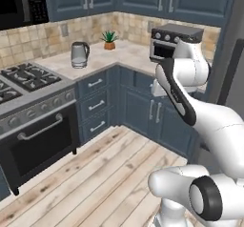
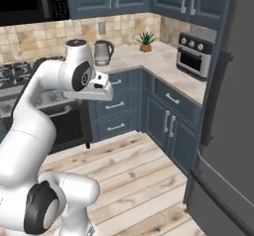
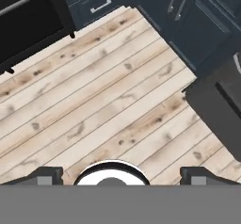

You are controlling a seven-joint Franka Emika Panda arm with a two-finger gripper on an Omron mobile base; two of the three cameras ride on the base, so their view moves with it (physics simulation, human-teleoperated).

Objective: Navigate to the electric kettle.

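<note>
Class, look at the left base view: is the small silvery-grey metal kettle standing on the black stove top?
No, the small silvery-grey metal kettle stands on the pale stone counter, to the right of the black stove top.

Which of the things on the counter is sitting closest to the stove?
The electric kettle: silvery, tapered, with a black handle, it stands just right of the stove. The potted plant and the toaster oven sit farther along the counter.
</note>
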